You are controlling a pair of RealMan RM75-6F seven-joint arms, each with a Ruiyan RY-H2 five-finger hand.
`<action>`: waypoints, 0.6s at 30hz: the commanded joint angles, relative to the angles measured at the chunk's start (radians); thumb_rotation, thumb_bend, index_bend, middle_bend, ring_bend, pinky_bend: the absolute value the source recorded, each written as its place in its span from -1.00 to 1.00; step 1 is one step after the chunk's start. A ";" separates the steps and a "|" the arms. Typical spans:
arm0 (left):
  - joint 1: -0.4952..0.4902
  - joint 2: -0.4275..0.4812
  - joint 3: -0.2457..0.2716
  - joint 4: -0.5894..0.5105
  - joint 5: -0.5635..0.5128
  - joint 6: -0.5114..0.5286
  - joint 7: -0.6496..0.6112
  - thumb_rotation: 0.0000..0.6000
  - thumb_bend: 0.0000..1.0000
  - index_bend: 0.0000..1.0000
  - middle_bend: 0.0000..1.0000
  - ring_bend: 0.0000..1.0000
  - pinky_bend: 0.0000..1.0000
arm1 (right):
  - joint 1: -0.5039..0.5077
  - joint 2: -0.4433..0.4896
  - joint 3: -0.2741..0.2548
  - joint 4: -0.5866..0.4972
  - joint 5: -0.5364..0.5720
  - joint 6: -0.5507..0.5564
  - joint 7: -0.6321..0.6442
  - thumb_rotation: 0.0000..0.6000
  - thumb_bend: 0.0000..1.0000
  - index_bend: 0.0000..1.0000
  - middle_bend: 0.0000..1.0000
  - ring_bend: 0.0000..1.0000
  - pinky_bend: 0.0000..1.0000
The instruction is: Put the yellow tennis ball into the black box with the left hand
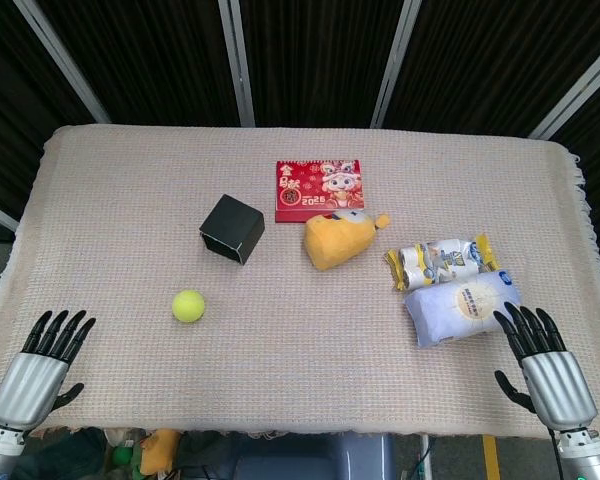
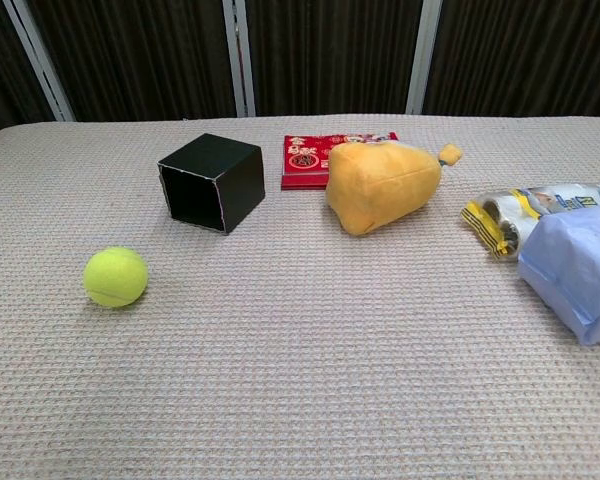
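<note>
The yellow tennis ball (image 1: 188,305) (image 2: 115,277) lies on the beige cloth at the left of the table. The black box (image 1: 232,229) (image 2: 211,182) stands behind it and a little to the right, lying on its side with its opening facing the front left. My left hand (image 1: 48,352) hovers at the near left corner, fingers apart and holding nothing, well to the left of the ball. My right hand (image 1: 538,350) is at the near right corner, fingers spread and empty. Neither hand shows in the chest view.
A red calendar card (image 1: 319,188) lies at the back centre. In front of it sits a yellow plush toy (image 1: 338,238) (image 2: 382,185). To the right lie a snack packet (image 1: 441,261) and a pale blue bag (image 1: 461,306) (image 2: 578,266). The table's front edge (image 1: 280,432) is close to both hands.
</note>
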 commanded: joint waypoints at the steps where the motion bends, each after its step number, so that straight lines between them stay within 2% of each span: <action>1: 0.000 -0.001 0.000 0.000 0.000 -0.001 0.001 1.00 -0.91 -0.94 -0.91 -1.00 -1.00 | 0.000 0.000 0.000 0.000 0.000 0.000 0.000 1.00 -0.31 -1.00 -1.00 -1.00 -1.00; 6: -0.006 -0.011 -0.003 0.003 -0.002 -0.012 0.016 1.00 -0.90 -0.94 -0.94 -1.00 -1.00 | -0.002 0.000 0.000 0.003 0.005 -0.001 -0.003 1.00 -0.31 -1.00 -1.00 -1.00 -1.00; 7: -0.010 -0.015 -0.003 0.006 0.001 -0.016 0.018 1.00 -0.82 -0.91 -0.90 -1.00 -1.00 | -0.003 0.000 0.000 0.003 0.005 0.000 -0.005 1.00 -0.31 -1.00 -1.00 -1.00 -1.00; 9: -0.021 -0.025 -0.002 0.018 0.011 -0.031 0.024 1.00 -0.42 -0.74 -0.66 -0.92 -0.88 | -0.005 0.001 -0.001 0.001 0.004 0.005 -0.005 1.00 -0.31 -1.00 -1.00 -1.00 -1.00; 10: -0.033 -0.035 -0.001 0.034 0.023 -0.046 0.032 1.00 -0.14 -0.58 -0.45 -0.83 -0.71 | -0.007 0.002 -0.001 -0.001 0.002 0.010 -0.005 1.00 -0.31 -1.00 -1.00 -1.00 -1.00; 11: -0.039 -0.043 -0.002 0.043 0.027 -0.053 0.034 1.00 0.02 -0.42 -0.25 -0.72 -0.51 | -0.009 0.002 -0.002 -0.001 0.000 0.013 -0.005 1.00 -0.31 -1.00 -1.00 -1.00 -1.00; 14: -0.065 -0.090 -0.010 0.088 0.019 -0.102 0.051 1.00 0.05 -0.22 0.00 -0.57 -0.22 | -0.014 0.003 -0.003 -0.004 -0.002 0.021 -0.005 1.00 -0.31 -1.00 -1.00 -1.00 -1.00; 18: -0.097 -0.134 -0.013 0.126 -0.011 -0.185 0.059 1.00 -0.07 -0.13 0.16 -0.44 -0.12 | -0.014 0.003 -0.003 -0.003 -0.008 0.023 -0.003 1.00 -0.31 -1.00 -1.00 -1.00 -1.00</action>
